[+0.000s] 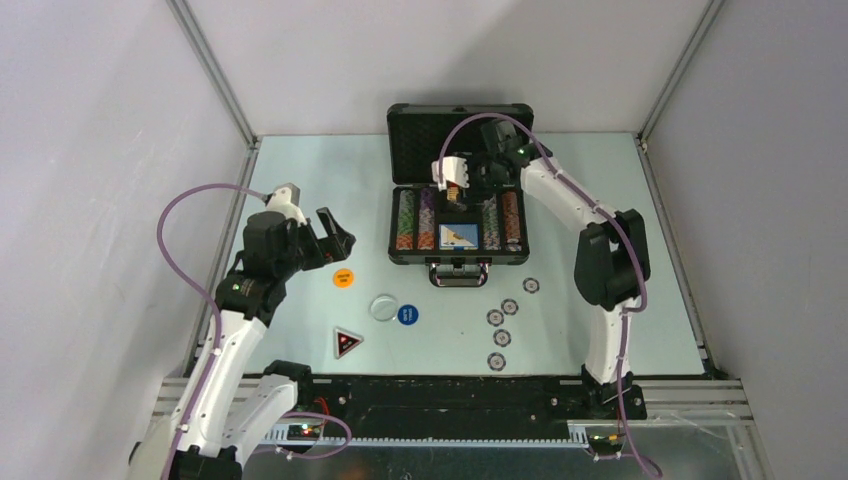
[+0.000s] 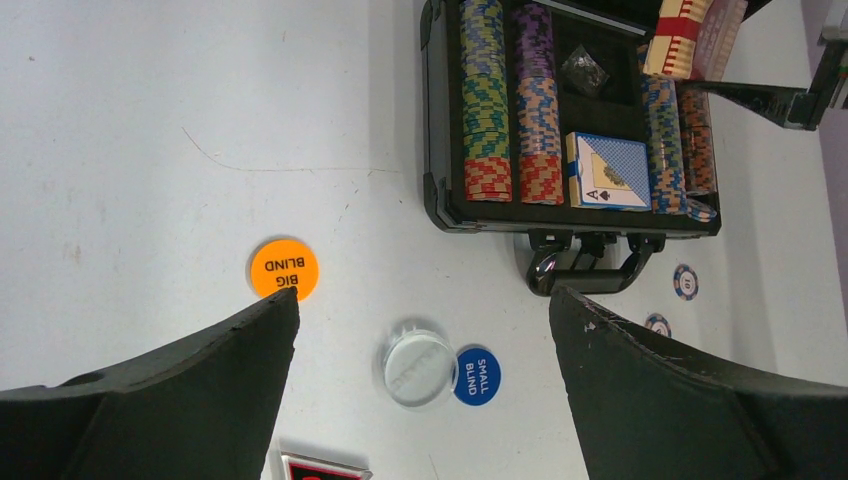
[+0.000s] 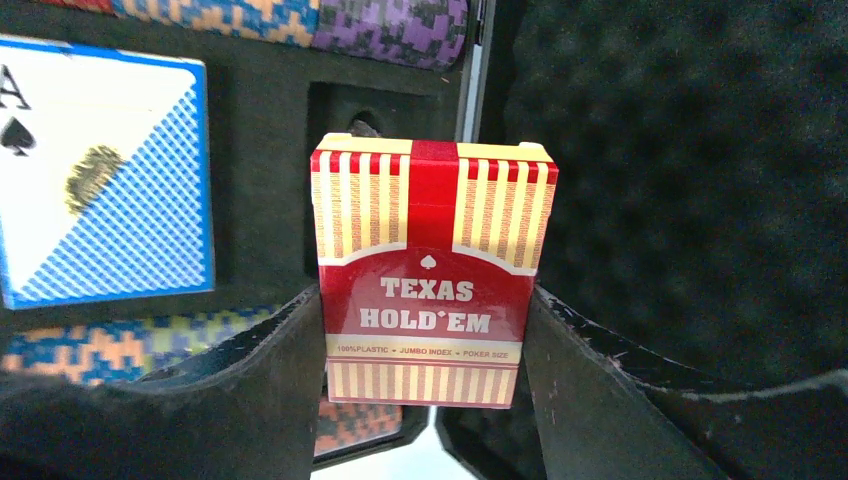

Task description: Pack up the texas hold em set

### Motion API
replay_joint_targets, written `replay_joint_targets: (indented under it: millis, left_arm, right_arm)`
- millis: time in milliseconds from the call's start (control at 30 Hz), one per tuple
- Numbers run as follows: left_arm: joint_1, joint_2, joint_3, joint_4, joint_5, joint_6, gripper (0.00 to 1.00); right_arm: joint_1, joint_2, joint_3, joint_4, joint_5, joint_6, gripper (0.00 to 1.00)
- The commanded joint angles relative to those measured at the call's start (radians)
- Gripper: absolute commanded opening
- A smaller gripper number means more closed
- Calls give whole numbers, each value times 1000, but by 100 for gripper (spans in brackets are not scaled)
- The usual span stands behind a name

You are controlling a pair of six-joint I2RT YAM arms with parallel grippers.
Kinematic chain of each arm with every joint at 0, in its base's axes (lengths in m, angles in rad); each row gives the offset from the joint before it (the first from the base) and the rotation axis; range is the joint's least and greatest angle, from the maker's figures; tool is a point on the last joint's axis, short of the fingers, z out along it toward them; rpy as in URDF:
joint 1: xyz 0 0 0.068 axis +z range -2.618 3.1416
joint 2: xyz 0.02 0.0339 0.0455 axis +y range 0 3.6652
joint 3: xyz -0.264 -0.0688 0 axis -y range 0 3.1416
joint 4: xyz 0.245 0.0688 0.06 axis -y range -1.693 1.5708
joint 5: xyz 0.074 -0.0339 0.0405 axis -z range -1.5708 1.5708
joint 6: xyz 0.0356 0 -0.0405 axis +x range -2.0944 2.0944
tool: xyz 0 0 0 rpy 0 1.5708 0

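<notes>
The dark briefcase [image 1: 420,140] lies open at the back of the table, with rows of striped chips [image 2: 485,100] and a blue card deck [image 2: 608,172] in its tray. My right gripper [image 3: 425,300] is shut on the red card box [image 3: 430,280], held upright over a slot in the tray near the hinge. My left gripper [image 2: 422,295] hangs open and empty over the table to the left of the case. Below it lie the orange button [image 2: 284,269], the white button [image 2: 420,368], the blue button [image 2: 476,376] and the triangular marker [image 1: 346,343].
Several loose chips [image 1: 502,338] lie on the table in front of the case, right of the blue button. The case handle [image 1: 459,275] points toward the arms. Metal frame posts and grey walls border the table; a black rail [image 1: 450,395] runs along the near edge.
</notes>
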Motion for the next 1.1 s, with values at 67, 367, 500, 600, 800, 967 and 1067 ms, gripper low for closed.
replay_joint_targets:
  millis: [67, 367, 500, 600, 800, 967, 1067]
  left_arm:
    - [9, 1, -10, 28, 18, 18, 100]
    - [13, 1, -11, 27, 21, 20, 100]
    - [13, 2, -10, 28, 23, 19, 100]
    - [13, 1, -10, 28, 25, 19, 100]
    - [13, 0, -10, 27, 27, 19, 100]
    - [13, 3, -10, 28, 29, 19, 100]
    - [13, 3, -11, 29, 32, 17, 100]
  right_arm:
    - [-6, 124, 249, -155, -29, -209, 0]
    - [6, 231, 335, -154, -11, -125, 0]
    - [9, 243, 338, -180, -1, -122, 0]
    - [12, 245, 329, -176, 16, -124, 0]
    - [24, 259, 337, -177, 51, -107, 0]
    - [41, 277, 339, -143, 80, -32, 0]
    - [50, 288, 350, -132, 107, -2, 0]
